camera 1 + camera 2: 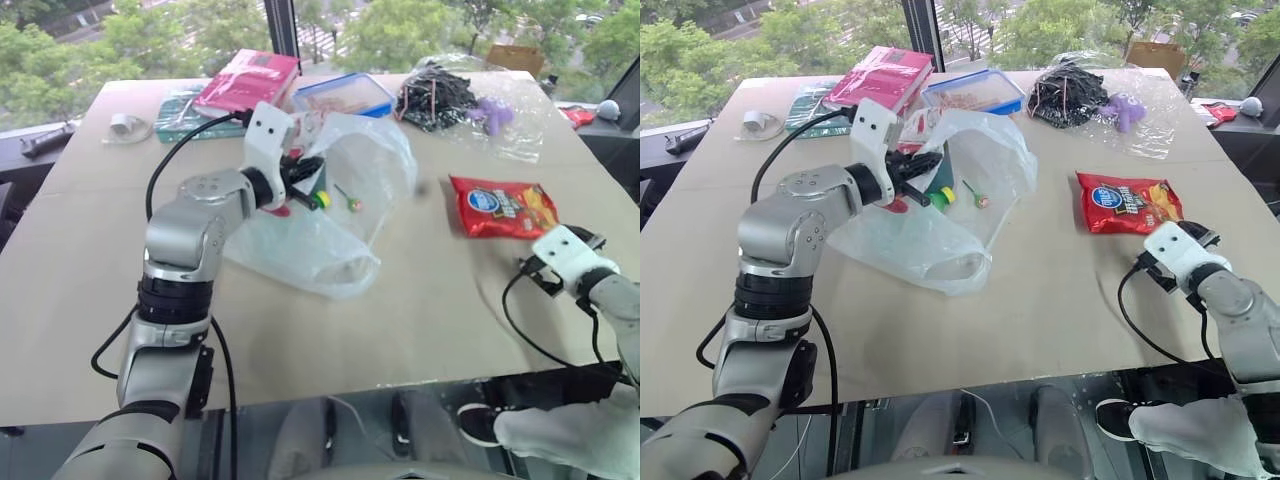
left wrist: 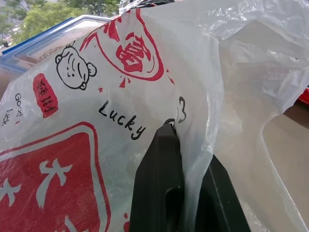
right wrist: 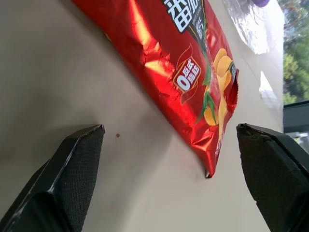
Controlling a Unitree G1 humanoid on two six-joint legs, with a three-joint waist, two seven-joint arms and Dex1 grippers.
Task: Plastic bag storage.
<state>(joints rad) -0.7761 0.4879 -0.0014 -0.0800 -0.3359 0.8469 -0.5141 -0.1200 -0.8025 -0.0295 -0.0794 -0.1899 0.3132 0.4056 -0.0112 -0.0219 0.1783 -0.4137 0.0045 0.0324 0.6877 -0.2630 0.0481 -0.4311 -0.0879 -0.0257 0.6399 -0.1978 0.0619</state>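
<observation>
A: Where is the large crinkly white semi-translucent plastic bag (image 1: 340, 215) with the red printing?

B: It sits in the middle of the beige tabletop (image 1: 420, 310), its near part spread flat on the surface and its far part lifted and puffed open. Its upper edge is pinched in the left claw (image 2: 186, 140).

A: So the left claw is clenched?

B: Yes, its two black fingers (image 2: 159, 188) are pressed together with a fold of the thin film caught between them, just beside the word "Lucky" printed on the bag. The edge is held up above the tabletop.

A: And the right claw (image 3: 169, 169)?

B: Released. Its fingers stand wide apart with nothing between them, low over the tabletop near the right front edge. Just ahead of it lies a flat red foil snack packet (image 1: 503, 206), apart from the claw.

A: Anything inside the bag?

B: Through the film I can see a small yellow and green thing (image 1: 321, 199) and a little stick-like piece (image 1: 350, 201); I cannot tell what they are.

A: What lies behind it?

B: A clear box with a blue rim (image 1: 343, 95), a pink flat package (image 1: 247, 80), and a heap of black cords on clear wrinkled plastic (image 1: 437, 97) with a purple piece (image 1: 490, 115).
</observation>
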